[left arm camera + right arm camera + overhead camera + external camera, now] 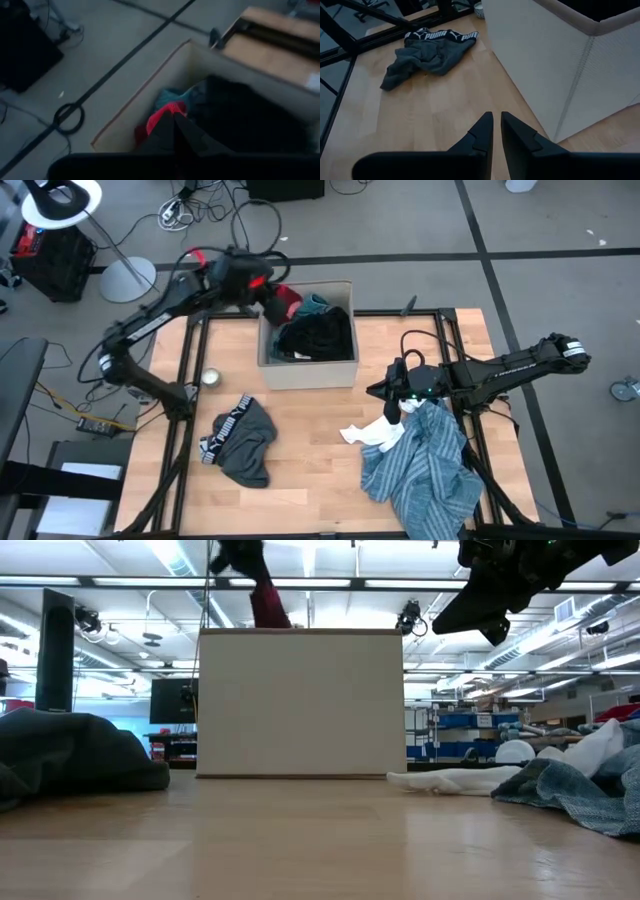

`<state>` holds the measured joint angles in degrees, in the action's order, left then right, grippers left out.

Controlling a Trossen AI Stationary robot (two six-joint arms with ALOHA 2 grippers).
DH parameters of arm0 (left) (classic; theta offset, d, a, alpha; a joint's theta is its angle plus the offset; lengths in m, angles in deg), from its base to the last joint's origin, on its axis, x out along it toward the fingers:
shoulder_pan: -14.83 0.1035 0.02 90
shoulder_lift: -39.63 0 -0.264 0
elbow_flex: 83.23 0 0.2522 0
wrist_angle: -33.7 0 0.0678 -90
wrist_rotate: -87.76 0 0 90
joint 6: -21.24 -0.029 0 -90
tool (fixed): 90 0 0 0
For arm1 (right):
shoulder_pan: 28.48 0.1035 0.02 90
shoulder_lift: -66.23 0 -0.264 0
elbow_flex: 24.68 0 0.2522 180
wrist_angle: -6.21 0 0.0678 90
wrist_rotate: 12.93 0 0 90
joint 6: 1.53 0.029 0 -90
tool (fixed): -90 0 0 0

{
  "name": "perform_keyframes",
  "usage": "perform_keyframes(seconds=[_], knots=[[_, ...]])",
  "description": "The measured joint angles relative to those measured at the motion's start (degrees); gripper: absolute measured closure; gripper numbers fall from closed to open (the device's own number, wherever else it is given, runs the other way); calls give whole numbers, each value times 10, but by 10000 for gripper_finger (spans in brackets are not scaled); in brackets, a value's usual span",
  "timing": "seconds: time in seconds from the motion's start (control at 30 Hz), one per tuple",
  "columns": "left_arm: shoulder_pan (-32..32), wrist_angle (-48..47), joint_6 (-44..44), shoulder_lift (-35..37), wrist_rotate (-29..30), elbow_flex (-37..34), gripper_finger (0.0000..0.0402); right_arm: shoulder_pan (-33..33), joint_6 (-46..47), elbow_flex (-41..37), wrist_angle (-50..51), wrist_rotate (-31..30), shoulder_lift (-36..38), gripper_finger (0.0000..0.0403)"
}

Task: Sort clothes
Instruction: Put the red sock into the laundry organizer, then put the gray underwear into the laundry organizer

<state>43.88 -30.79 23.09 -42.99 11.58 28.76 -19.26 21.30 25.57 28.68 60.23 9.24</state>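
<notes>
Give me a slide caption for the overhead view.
Left tool holds a red garment over the box; right tool hovers near the striped shirt.

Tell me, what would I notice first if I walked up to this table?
Probably the fabric box at the table's back edge, stuffed with dark clothes, with the left gripper holding a red item over it. Next, the blue-white striped shirt heaped at the front right, below the right gripper.

Soft cloth, matt woven fabric, smooth wood
The clothes (pixel 420 465) look soft; the box (pixel 300 705) is matt woven fabric; the table (pixel 310 470) is smooth pale wood.
</notes>
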Motion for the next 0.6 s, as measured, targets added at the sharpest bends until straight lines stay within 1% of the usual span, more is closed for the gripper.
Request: perform_keyframes(seconds=[0.1,0.2,0.47,0.6], knots=[[24,-8,-4,-33,-2,0,397,0,0,0,0,0,0,364],[43,-15,-3,-67,-2,0,380,0,-2,0,0,0,0,364],[73,-69,7,-135,-11,0,306,0,-6,0,1,-15,0,364],[76,-97,-4,-142,-43,-1,276,0,-6,0,3,-16,0,364]])
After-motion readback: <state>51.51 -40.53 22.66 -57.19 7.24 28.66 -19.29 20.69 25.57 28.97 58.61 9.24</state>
